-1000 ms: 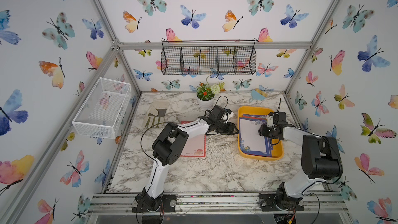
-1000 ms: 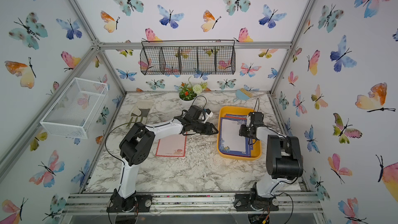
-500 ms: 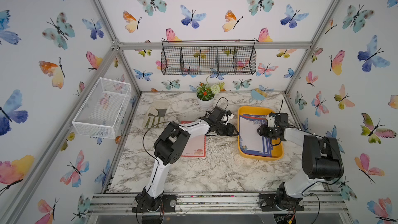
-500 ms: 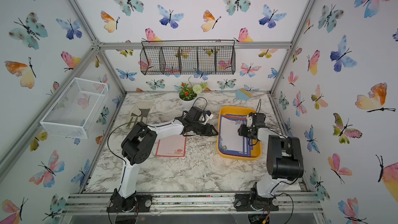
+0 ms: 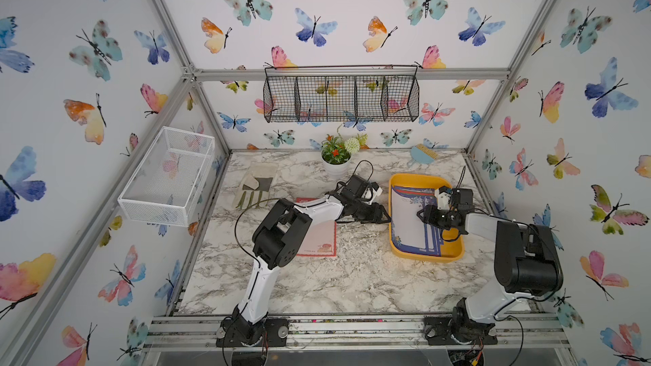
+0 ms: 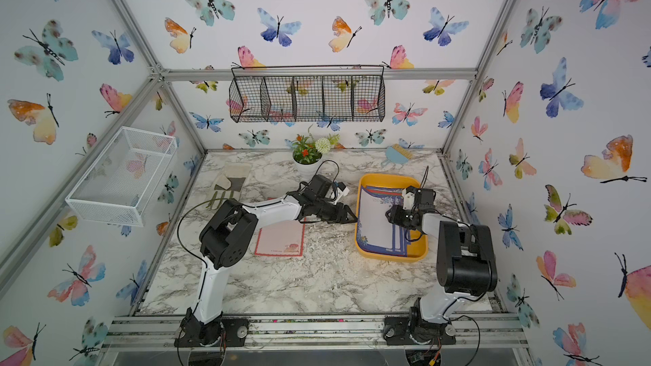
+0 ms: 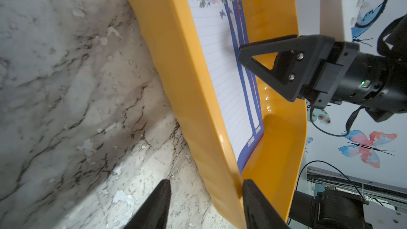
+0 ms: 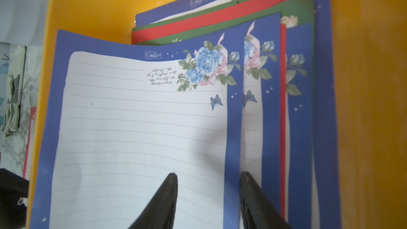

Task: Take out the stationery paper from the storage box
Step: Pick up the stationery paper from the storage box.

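Top views both show the marble bench (image 5: 317, 276) with the yellow-orange storage box (image 5: 454, 253) lying flat on it. Inside the storage box lies the stationery paper (image 5: 405, 216), a fanned stack of blue-, red- and green-bordered sheets. In the right wrist view the top blue-bordered sheet (image 8: 136, 139) shows its white lined centre and lies slightly bowed over the sheets beneath. A red-bordered sheet (image 5: 317, 239) lies flat on the bench, well apart from the storage box, on the left arm's side of it. The left tool (image 7: 207, 181) sits at the storage box's wall nearest that arm. Its fingers are spread, one outside the wall over the bench, one at the rim's inner side, pinching nothing. The right tool (image 8: 208, 175) hangs over the stack inside the storage box, fingers spread astride the top sheet's long edge, not closed on it.
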